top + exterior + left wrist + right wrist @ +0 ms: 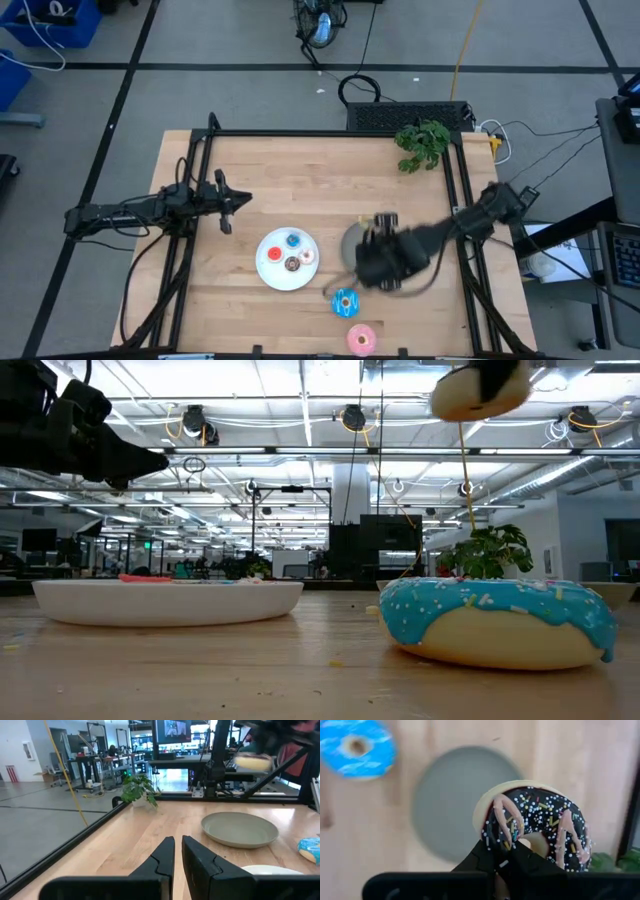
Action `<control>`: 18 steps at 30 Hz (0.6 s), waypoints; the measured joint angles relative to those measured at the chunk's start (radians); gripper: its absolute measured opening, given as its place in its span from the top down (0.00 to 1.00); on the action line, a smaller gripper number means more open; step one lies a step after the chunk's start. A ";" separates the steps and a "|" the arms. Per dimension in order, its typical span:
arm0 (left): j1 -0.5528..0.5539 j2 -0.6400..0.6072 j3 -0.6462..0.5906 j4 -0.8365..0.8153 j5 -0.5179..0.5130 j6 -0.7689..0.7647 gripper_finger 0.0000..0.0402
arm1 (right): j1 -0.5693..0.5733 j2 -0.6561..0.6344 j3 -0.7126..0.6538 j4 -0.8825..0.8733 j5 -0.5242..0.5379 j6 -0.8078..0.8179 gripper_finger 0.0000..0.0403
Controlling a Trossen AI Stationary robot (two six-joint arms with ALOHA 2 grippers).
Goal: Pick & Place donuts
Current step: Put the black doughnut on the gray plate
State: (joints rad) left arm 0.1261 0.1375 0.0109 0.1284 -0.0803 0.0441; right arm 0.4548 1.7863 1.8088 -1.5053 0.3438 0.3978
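The bench point(300, 190) is pale planked wood, smooth and matt, framed in black metal rails point(330, 133). The chocolate sprinkled donut point(540, 825) has glossy dark icing; the blue-iced donut point(497, 622) looks like shiny plastic. The grey plate point(240, 829) is matt, the white plate point(168, 600) smooth.

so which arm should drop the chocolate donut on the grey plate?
Right. The right gripper already holds the chocolate sprinkled donut in the air, next to the grey plate. The left gripper is slightly open, holds nothing, and sits at the table's left edge.
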 joint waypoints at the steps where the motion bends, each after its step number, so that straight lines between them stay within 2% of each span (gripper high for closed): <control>1: 0.000 0.000 0.000 -0.005 0.000 -0.001 0.90 | -0.029 -0.026 -0.028 0.032 0.003 -0.019 0.98; 4: 0.000 0.000 0.000 -0.007 0.000 -0.018 0.90 | -0.101 -0.116 -0.163 0.201 -0.002 -0.087 0.98; 7: 0.000 0.000 0.000 -0.006 0.000 -0.024 0.90 | -0.161 -0.183 -0.343 0.380 -0.059 -0.151 0.98; 13: 0.000 0.000 0.000 -0.006 0.000 -0.023 0.90 | -0.239 -0.223 -0.664 0.648 -0.114 -0.155 0.98; 18: 0.000 0.000 0.000 -0.005 0.000 -0.023 0.90 | -0.261 -0.223 -0.821 0.806 -0.148 -0.134 0.98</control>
State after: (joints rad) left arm 0.1260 0.1371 0.0109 0.1234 -0.0803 0.0208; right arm 0.1936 1.5635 0.9879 -0.6988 0.1956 0.2639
